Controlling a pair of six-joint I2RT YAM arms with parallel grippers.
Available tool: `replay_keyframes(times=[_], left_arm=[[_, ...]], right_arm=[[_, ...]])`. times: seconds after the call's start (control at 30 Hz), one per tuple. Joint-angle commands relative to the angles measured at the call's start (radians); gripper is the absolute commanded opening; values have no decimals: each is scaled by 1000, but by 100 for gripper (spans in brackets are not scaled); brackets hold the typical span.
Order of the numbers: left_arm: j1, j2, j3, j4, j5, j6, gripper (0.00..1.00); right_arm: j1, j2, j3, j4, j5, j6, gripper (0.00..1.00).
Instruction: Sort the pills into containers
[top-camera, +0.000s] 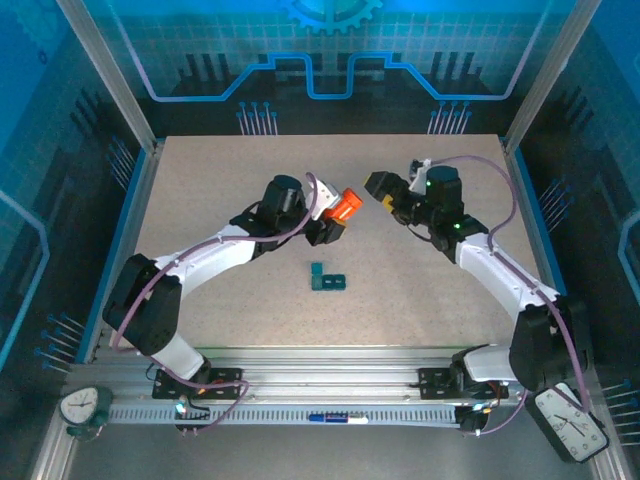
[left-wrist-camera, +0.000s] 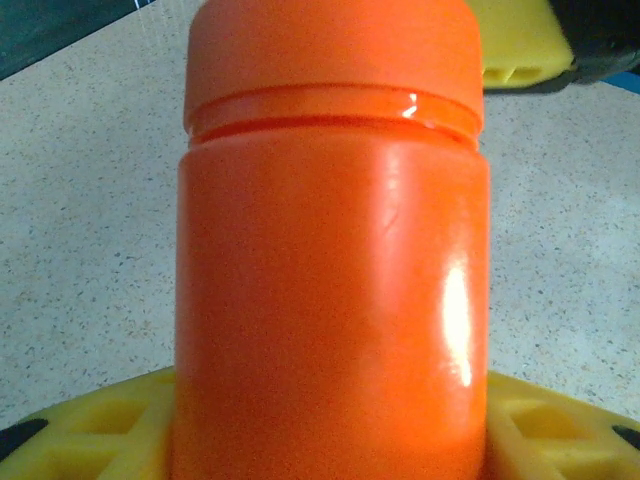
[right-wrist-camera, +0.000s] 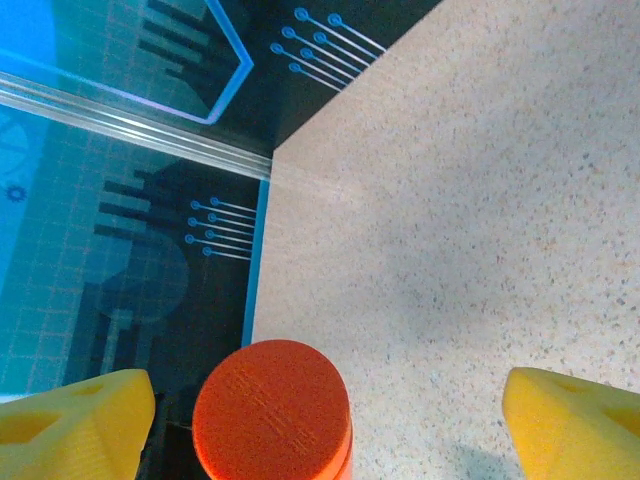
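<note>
The left pincer (top-camera: 327, 226) is clamped on the orange bottle (top-camera: 345, 206), held up over the tabletop (top-camera: 220, 170), while the right pincer (right-wrist-camera: 328, 392) is wide apart just short of the lid (right-wrist-camera: 272, 408), which I think needs grabbing and twisting off next, and the teal containers (top-camera: 327, 281) sit close by.

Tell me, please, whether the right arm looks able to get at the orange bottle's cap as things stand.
Probably yes. The left gripper holds the orange bottle with its cap turned toward the right gripper, whose open fingers are still a short way off from the cap, with nothing between.
</note>
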Motion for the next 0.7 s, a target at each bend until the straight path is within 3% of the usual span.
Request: replay_keyframes(times=[0.0,0.47,0.67], left_arm=[[-15,0,10,0,-27,35,0],[-34,25,31,-11,-28,39,0],[-36,30,35,-6,-30,31,0]], right_arm=[[29,34,28,-27,28,2,90],[84,87,51,15,7,7,80],[93,109,50,49,-26,19,69]])
